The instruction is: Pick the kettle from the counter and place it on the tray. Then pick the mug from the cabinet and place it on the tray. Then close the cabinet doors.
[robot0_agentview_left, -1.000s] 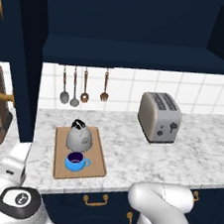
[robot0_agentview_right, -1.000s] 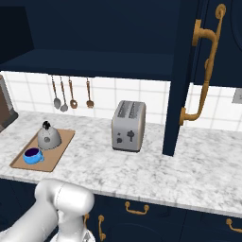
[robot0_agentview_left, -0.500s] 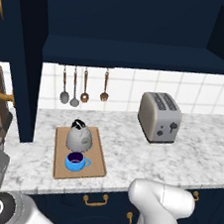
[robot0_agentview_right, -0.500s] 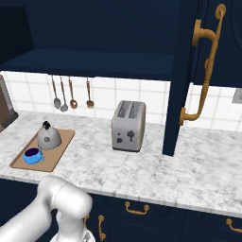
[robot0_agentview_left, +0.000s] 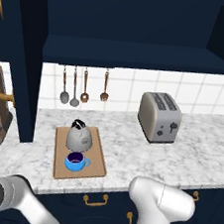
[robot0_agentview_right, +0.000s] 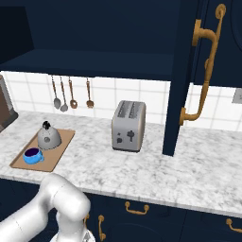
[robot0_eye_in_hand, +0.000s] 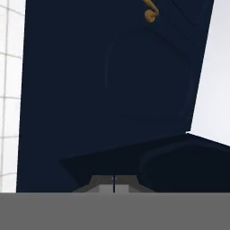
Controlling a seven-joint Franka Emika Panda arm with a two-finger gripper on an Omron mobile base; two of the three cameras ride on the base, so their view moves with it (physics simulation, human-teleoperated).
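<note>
- Since a second earlier my arm had swung low and to my left, its dark-jointed elbow sinking toward the bottom corner of the left base view, while the things on the tabletop [robot0_agentview_left: 129, 151] stayed put.
- My jaws [robot0_eye_in_hand: 113, 183] were clenched shut with nothing between them, their tips meeting just in front of a navy door panel [robot0_eye_in_hand: 112, 81] seen close up in the hand view.
- The kettle [robot0_agentview_left: 79, 136] stood upright on the tray [robot0_agentview_left: 95, 162], at its far end, and the blue mug [robot0_agentview_left: 75, 161] sat on the tray just in front of it, near or touching; I could not tell which.
- Both carrying steps looked done to me, so I judged the step in hand to be closing the cabinet doors.
- The left door [robot0_agentview_left: 25, 62] and the right door [robot0_agentview_right: 189, 75] both stood swung out over the tabletop, edge-on to the open cabinet [robot0_agentview_left: 137, 52].
- I judged the next move to call for pressing my closed jaws flat against the panel ahead and sweeping it round toward the cabinet front, then doing the same for the other door.
- Room for that seemed fair: the toaster [robot0_agentview_left: 158, 116] stood well apart from both doors, and the tray lay near the left door's lower edge but below its swing.
- The brass handle [robot0_agentview_right: 203, 66] stuck out from the right door, an edge to keep clear of.
</note>
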